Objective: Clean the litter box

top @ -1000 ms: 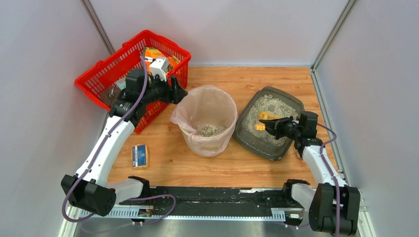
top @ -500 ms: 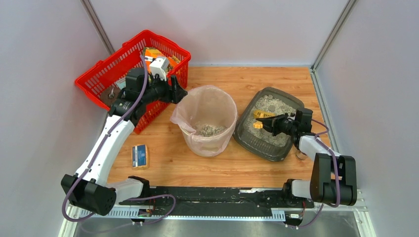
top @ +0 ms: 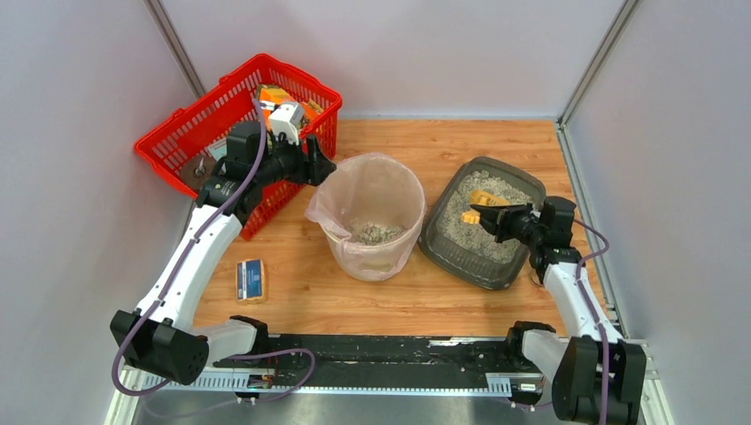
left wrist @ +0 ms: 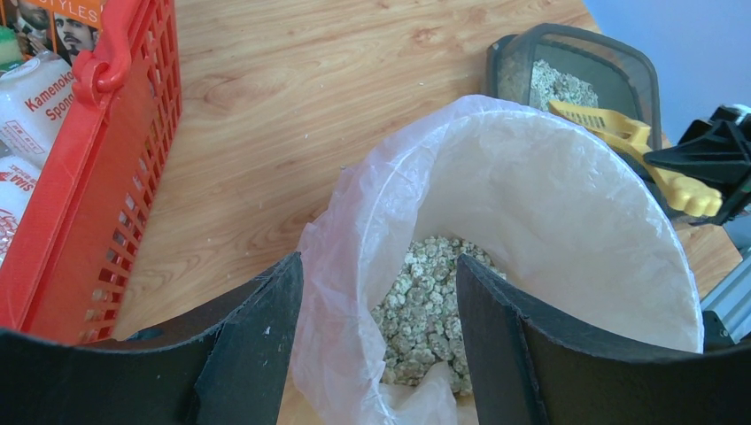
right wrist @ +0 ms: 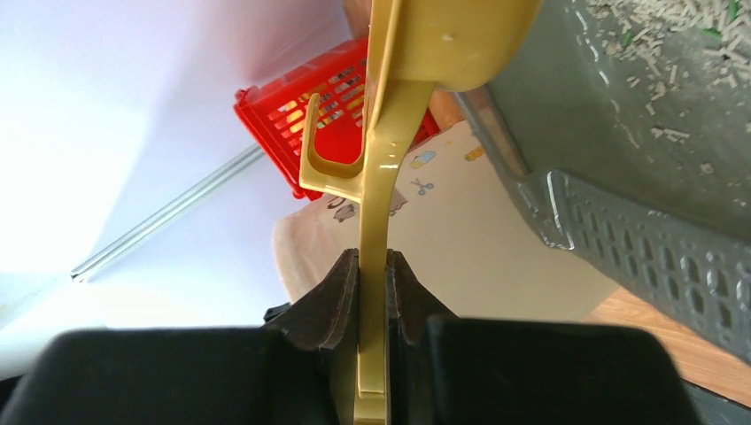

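Note:
The litter box [top: 460, 258], a dark grey tray of pale gravelly litter, lies at the right of the table. My right gripper [top: 499, 219] is shut on the handle of a yellow scoop [top: 483, 200], whose head hangs over the litter. In the right wrist view the scoop handle [right wrist: 381, 177] is pinched edge-on between the fingers [right wrist: 344, 292], with the litter box wall [right wrist: 638, 221] to the right. My left gripper [top: 321, 168] stands open just beside the rim of the bagged beige bin [top: 403, 250]. Its fingers [left wrist: 257, 328] sit outside the bag.
Clumped litter [left wrist: 425, 292] lies at the bottom of the bin. A red mesh basket [top: 168, 146] with packets stands at the back left, close to my left arm. A small blue packet [top: 251, 278] lies near the front left. Walls enclose the table on three sides.
My right arm has swung and the scoop has shifted a little toward the back right of the litter box. The left arm and the bin have not moved.

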`<state>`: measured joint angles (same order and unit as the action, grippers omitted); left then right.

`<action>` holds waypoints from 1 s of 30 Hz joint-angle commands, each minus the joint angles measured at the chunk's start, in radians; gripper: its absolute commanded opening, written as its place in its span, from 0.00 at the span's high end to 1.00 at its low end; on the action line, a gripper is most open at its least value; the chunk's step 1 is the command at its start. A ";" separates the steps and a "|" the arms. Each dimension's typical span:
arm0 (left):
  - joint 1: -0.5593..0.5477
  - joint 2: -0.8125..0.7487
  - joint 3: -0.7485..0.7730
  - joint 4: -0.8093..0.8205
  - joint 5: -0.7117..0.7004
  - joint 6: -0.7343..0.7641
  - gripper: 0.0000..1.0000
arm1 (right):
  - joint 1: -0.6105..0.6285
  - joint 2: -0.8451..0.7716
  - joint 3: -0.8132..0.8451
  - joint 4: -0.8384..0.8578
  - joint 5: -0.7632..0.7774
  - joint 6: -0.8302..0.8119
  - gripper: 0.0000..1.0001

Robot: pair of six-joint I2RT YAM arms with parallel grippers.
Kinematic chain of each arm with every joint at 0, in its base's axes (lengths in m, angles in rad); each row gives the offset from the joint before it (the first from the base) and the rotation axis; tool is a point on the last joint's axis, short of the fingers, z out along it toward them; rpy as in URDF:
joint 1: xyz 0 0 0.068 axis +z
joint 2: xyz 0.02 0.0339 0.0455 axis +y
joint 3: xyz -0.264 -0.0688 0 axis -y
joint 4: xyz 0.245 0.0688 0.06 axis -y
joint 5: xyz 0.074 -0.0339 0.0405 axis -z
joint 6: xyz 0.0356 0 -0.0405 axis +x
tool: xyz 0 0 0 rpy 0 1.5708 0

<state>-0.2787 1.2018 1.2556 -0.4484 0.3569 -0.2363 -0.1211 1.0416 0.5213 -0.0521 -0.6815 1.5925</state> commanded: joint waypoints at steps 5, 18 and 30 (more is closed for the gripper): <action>0.007 -0.010 0.045 0.011 0.010 -0.008 0.28 | 0.000 -0.207 -0.021 -0.126 0.140 0.158 1.00; 0.006 -0.004 0.044 0.008 -0.001 -0.012 0.28 | 0.096 -0.063 -0.021 0.072 0.134 0.257 1.00; 0.010 0.001 0.051 -0.004 -0.006 -0.012 0.28 | 0.172 0.055 0.037 0.120 0.191 0.291 1.00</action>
<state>-0.2783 1.2030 1.2568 -0.4538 0.3561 -0.2409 0.0391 1.0603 0.5110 0.0051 -0.5205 1.8626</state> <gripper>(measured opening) 0.717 0.133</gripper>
